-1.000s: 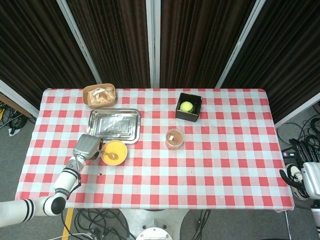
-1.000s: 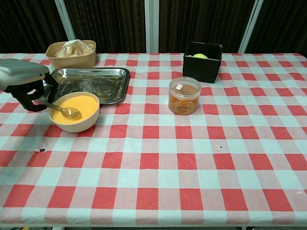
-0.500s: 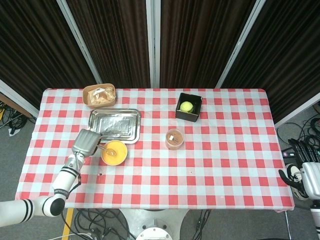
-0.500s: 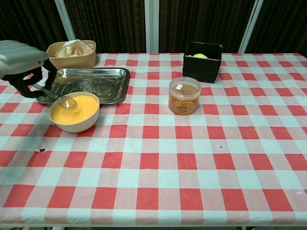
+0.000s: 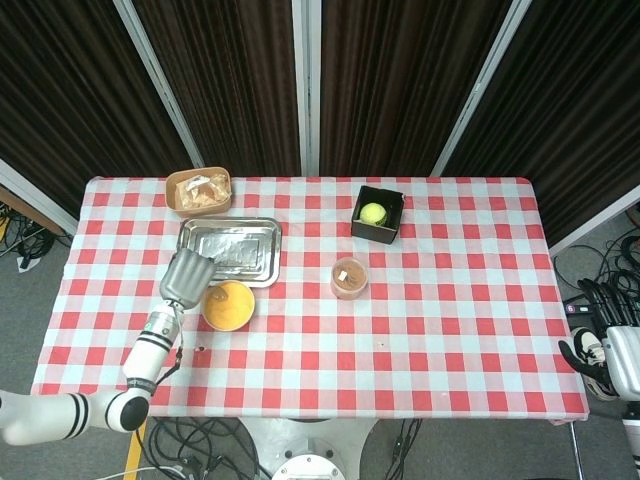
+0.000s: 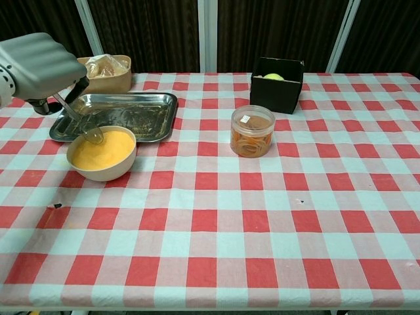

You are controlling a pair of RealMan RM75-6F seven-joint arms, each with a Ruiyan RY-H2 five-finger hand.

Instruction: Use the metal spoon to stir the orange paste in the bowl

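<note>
Left hand: your left hand [image 6: 39, 65] grips the metal spoon [image 6: 82, 120] by the handle, fingers wrapped around it; it hovers above the far-left edge of the bowl [image 6: 102, 164].
Spoon: it slants down and to the right from the hand, its scoop at the far rim of the bowl, at or just above the orange paste [image 6: 102, 149]. You cannot tell from either view whether the tip is in the paste.
Bowl: it sits near the left side of the table [image 6: 262, 216], just on the near side of the metal tray [image 6: 131, 111].
Risk, tipping: the scoop is right at the rim, so if you sweep sideways from here the spoon may catch the wall and push or tip the bowl; nothing holds the bowl down.
Risk, spill: a fast stroke near the edge could flick paste onto the cloth or the tray.
Risk, grip: the handle is thin, and drag from the paste might twist it in your fingers.
Arm pose: in the head view your left forearm comes up from the near-left corner, the hand [image 5: 184, 277] tilted over the bowl's left side.
Right hand: your right hand [image 5: 612, 352] hangs off the right end of the table, well apart from everything; its fingers are mostly spread.
</note>
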